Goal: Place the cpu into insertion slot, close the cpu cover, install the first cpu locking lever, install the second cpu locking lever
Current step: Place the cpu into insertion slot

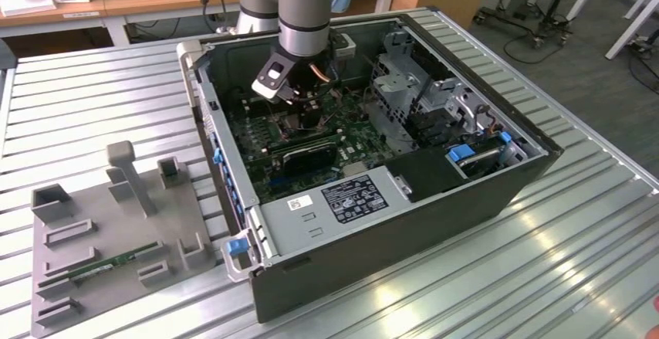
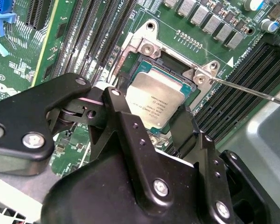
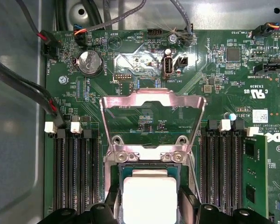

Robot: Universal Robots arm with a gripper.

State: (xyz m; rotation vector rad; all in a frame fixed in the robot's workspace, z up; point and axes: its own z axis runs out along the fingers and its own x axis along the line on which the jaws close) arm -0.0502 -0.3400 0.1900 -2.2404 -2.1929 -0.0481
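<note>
— Where does the arm work inside the computer case (image 1: 433, 223)?

— In the exterior view the gripper (image 1: 299, 98) hangs toward eleven o'clock of the open bay, over the green board (image 1: 360, 134).

— And the chip?

— Its fingers pinch the cpu (image 2: 155, 99) by two opposite edges, seemingly squarely above the insertion slot (image 2: 172, 72), so the way in looks straight down. The cpu cover (image 3: 152, 99) stands raised.

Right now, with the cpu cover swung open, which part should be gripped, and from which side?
Probably the free end bar of the cpu cover, farthest from its hinge at the insertion slot. It is a thin windowed frame swung back, so pinch that bar across its thickness, coming from the side away from the slot.
</note>
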